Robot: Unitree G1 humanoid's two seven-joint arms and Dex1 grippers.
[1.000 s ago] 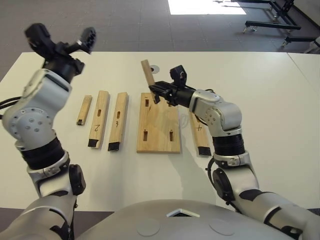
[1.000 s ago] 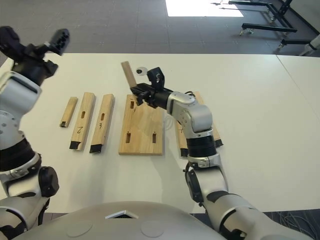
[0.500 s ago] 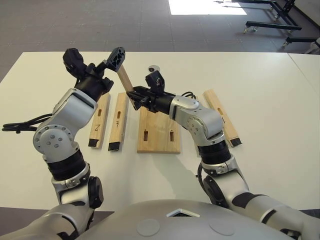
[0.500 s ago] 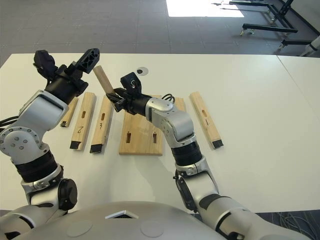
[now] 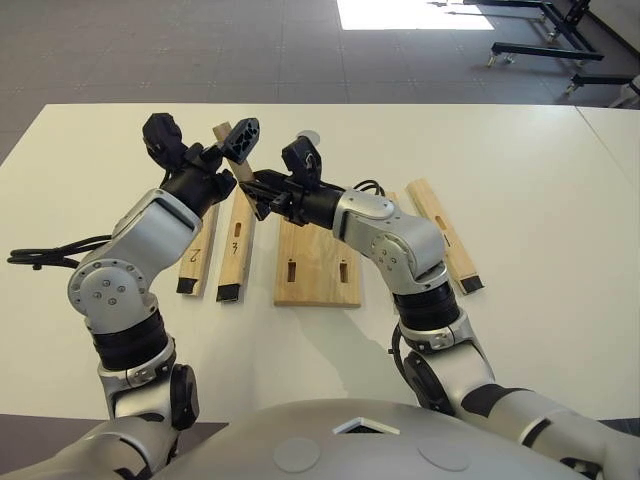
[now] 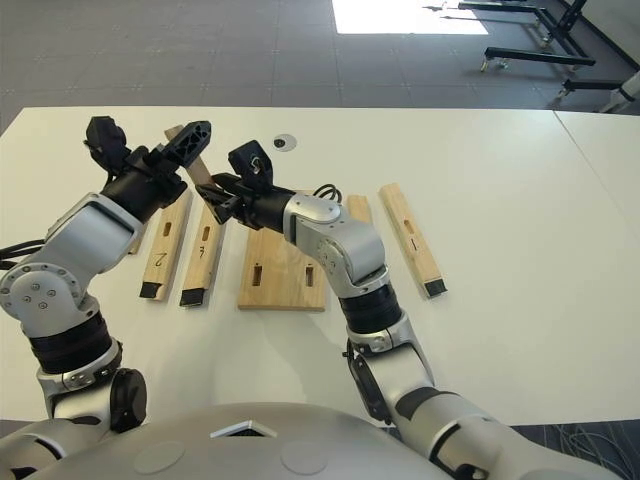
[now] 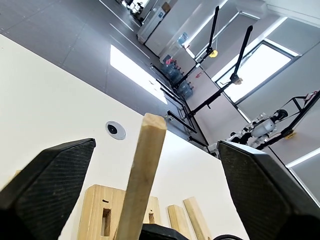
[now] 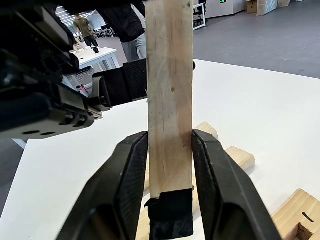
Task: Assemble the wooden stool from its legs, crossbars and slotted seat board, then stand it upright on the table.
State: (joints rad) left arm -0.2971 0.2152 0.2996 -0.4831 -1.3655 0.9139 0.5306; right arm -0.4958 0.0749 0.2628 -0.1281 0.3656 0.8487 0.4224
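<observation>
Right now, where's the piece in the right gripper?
Head view: the wooden piece is raised left of the seat board, its top between the open fingers of the left gripper.

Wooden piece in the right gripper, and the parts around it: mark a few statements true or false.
1. The right gripper is shut on the wooden piece. True.
2. The left gripper is clamped on that piece. False: it is open, with a finger on either side, apart from the wood.
3. The seat board lies flat on the table. True.
4. A leg stands in the seat board. False: the slots in view are empty, and the legs lie on the table.
</observation>
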